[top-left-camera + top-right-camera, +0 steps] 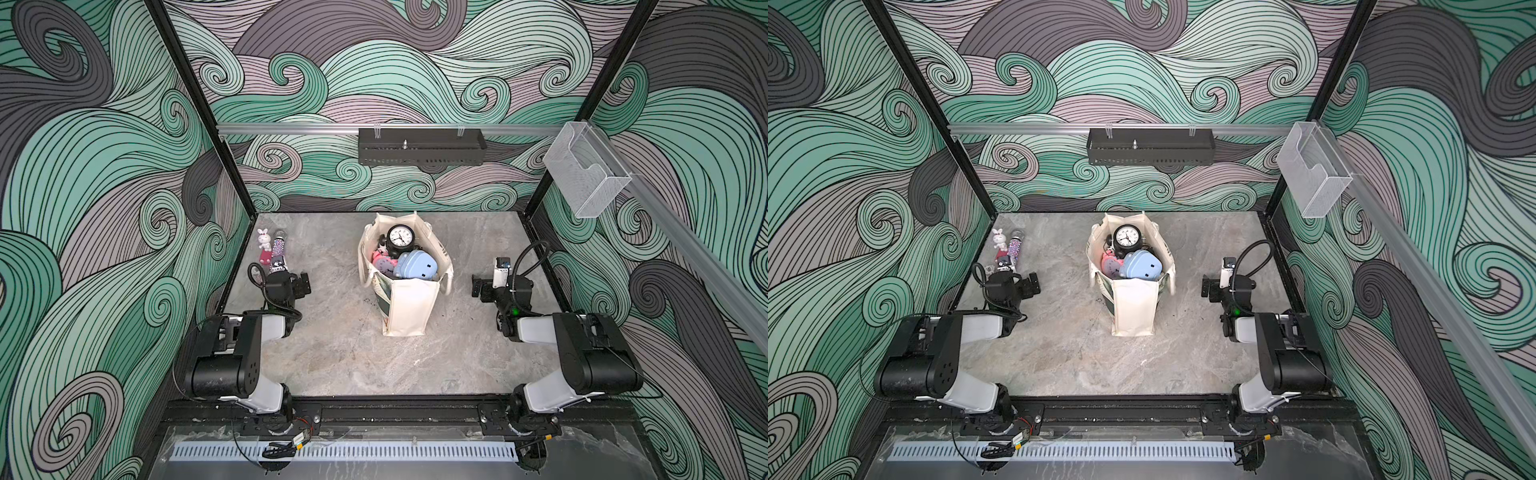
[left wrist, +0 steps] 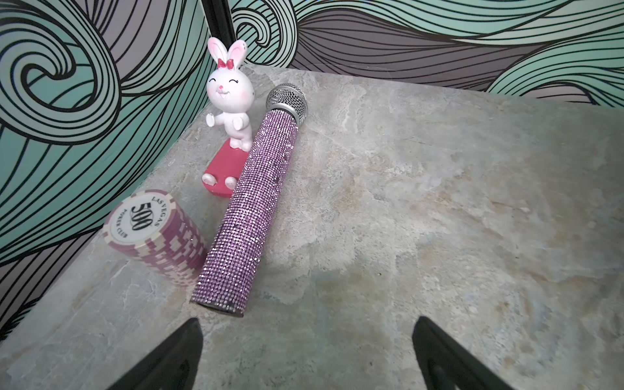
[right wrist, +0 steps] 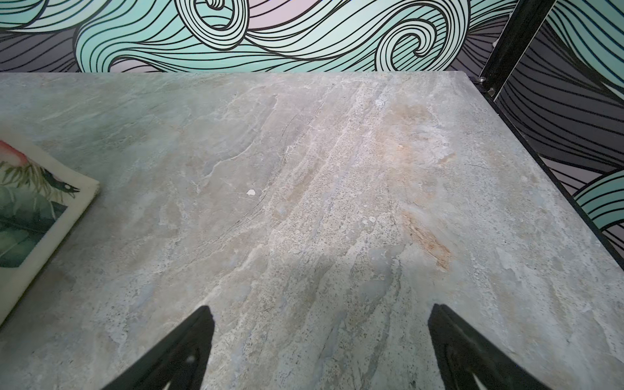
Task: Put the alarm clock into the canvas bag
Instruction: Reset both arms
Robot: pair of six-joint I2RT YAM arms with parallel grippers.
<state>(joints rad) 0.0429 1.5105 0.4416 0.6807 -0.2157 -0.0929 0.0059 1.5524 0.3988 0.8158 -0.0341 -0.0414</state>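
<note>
both arms sit folded low at the two sides of the grey stone worktop (image 1: 332,365), elbows drawn back, wrists reaching forward. the left end effector (image 1: 302,284) hangs just over the worktop near its left edge, jaws spread wide with nothing between them. the right end effector (image 1: 478,286) mirrors it on the right, equally wide and empty. between them, well apart from both, the bag (image 1: 409,309) stands upright mid-worktop. it is cream with leaf print on its sides, and its open mouth runs long from near to far. the clock (image 1: 400,237), black with a round white dial, lies at the far end of that mouth on a blue thing (image 1: 415,264) and a pink clock (image 1: 380,259), dial turned up. a mic (image 2: 250,202), rabbit (image 2: 229,101) and chip stack (image 2: 155,233) sit near the left end effector.
</note>
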